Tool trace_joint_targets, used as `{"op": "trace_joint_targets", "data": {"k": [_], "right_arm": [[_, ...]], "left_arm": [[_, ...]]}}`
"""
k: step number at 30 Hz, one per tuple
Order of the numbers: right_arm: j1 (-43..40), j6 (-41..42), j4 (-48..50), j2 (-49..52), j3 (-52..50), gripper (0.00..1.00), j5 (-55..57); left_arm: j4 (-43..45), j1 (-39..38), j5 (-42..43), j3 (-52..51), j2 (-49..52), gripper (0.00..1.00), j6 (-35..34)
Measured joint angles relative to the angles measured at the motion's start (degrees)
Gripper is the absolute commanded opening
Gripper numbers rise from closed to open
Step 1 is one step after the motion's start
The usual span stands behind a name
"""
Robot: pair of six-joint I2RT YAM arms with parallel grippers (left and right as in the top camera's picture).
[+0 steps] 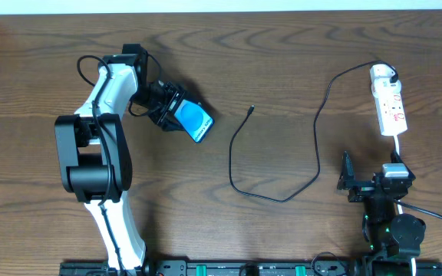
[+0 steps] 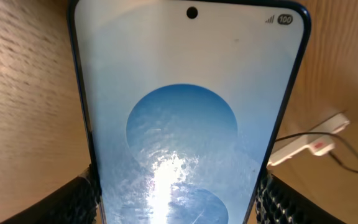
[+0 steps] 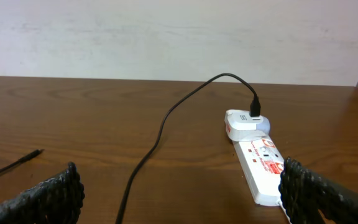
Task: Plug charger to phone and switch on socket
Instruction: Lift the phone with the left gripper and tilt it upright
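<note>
Between my arms, the plug tip [image 1: 251,110] of the charger [image 1: 232,165] lies right of the phone [image 1: 192,120] clamped in my left jaws; my right jaws gape empty, farther off.

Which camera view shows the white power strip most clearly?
The right wrist view: the power strip lies close ahead, red markings visible, the adapter plugged in at its far end. The overhead view shows it whole but small. The left wrist view shows it blurred, beyond the phone.
</note>
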Motion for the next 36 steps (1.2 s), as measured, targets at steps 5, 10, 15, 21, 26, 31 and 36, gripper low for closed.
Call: {"op": "trace_joint_targets", "data": {"k": [5, 10, 15, 21, 26, 31, 36], "right_arm": [[0.0, 0.0, 0.0, 0.0, 0.0, 0.99, -0.02], [0.0, 0.0, 0.0, 0.0, 0.0, 0.99, 0.0], [0.0, 0.0, 0.0, 0.0, 0.0, 0.99, 0.0], [0.0, 0.0, -0.02, 0.0, 0.0, 0.99, -0.02], [0.0, 0.0, 0.0, 0.0, 0.0, 0.99, -0.02], [0.0, 0.0, 0.0, 0.0, 0.0, 0.99, 0.0], [0.0, 0.0, 0.0, 0.0, 0.0, 0.99, 0.0]], "left_arm": [[0.0, 0.0, 3.13, 0.0, 0.0, 0.58, -4.59], [0.04, 0.0, 6.29, 0.0, 0.0, 0.57, -9.7], [0.02, 0.02, 10.12, 0.0, 0.0, 0.57, -13.7], [0.02, 0.0, 15.02, 0.0, 0.0, 0.57, -15.3], [0.02, 0.0, 16.5, 0.0, 0.0, 0.57, -16.37], [0.02, 0.02, 18.38, 0.0, 0.0, 0.57, -19.17], [0.02, 0.0, 20.76, 0.0, 0.0, 0.57, -20.31]]}}
